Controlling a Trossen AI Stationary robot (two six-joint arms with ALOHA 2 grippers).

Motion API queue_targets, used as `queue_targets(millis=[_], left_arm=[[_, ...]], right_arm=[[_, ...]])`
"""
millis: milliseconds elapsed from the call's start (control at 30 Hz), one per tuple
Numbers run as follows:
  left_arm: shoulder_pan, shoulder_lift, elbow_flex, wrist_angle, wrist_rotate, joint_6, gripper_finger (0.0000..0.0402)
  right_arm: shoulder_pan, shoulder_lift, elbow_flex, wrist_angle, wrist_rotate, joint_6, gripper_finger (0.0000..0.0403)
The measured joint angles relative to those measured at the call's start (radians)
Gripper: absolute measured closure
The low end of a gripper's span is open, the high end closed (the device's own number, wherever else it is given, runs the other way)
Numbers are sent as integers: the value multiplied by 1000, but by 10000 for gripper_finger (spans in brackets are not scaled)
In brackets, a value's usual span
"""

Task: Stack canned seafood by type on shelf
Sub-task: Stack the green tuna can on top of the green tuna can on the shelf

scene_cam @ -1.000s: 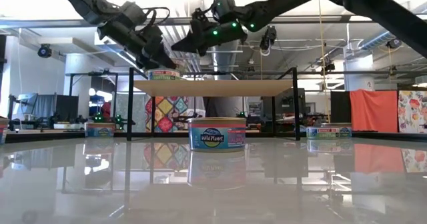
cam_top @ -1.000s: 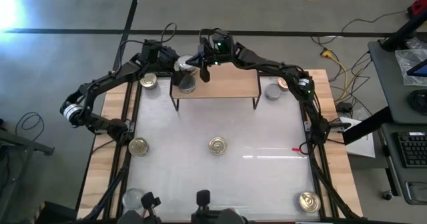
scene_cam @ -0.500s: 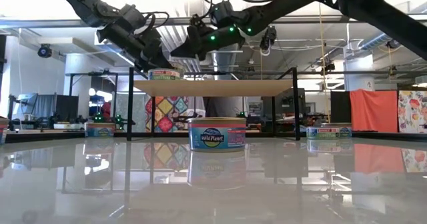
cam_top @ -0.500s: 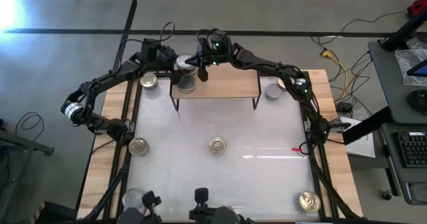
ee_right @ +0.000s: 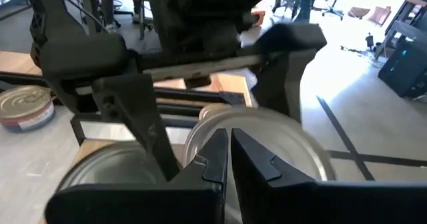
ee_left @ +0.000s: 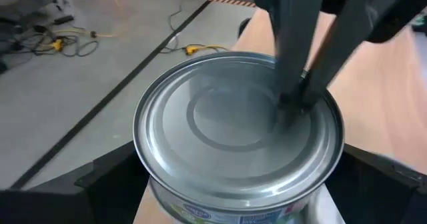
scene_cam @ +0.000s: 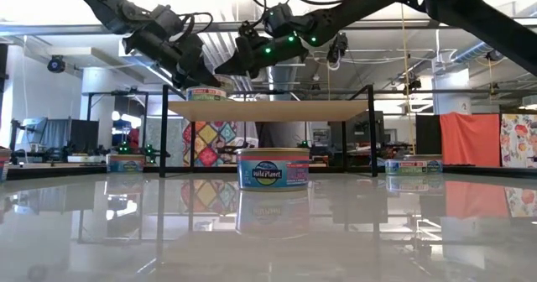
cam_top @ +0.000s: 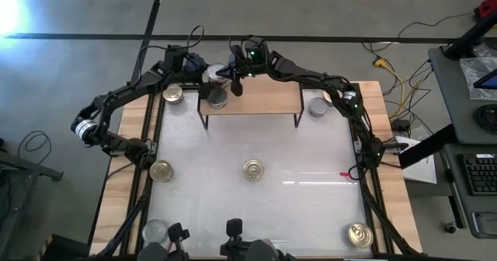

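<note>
On the left of the surface (cam_top: 256, 207), a gold-topped can (cam_top: 161, 170) sits near the edge, with another gold-topped can (cam_top: 172, 95) farther back beside the shelf (cam_top: 260, 99). The left pincer (cam_top: 203, 72) reaches in over the shelf's left end, its fingers spread wide on either side of a silver-topped tin (ee_left: 237, 134); whether the pads actually touch its wall cannot be told. In the low view that tin (scene_cam: 206, 93) rests on another tin on the shelf's wooden board, near its left corner. A second silver-topped can (cam_top: 217, 99) lies just in front of it on the board.

The right pincer (cam_top: 233, 81) comes from the other side with its fingers pressed together, and the left wrist view shows the tips bearing down on the tin's lid.

At the middle of the surface stands a gold-topped can (cam_top: 253, 168). Farther right, a silver-topped can (cam_top: 317, 106) sits beside the shelf's right end, and one more gold-topped can (cam_top: 358, 233) lies near the front right corner.
</note>
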Motion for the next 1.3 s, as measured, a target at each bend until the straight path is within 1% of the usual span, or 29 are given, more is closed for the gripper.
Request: queue_targets(millis=[67,267,400,700,900,1300], left_arm=[[0,0,0,4,-3,11,27],[-1,31,0,18,-12,9,27],[-1,50,0,29,-26,7,26],[-1,50,0,17,-28,11,26],[-1,50,0,10,-29,12,6],[-2,33,1,-25,-33,36,3]], right_arm=[[0,0,-5,-1,3,0,390],[0,0,-21,7,60,-19,390],[0,0,-28,21,61,-12,390],[1,0,-53,27,75,-18,390],[1,-3,-81,37,77,-23,390],[-1,-3,-84,29,75,-16,390]])
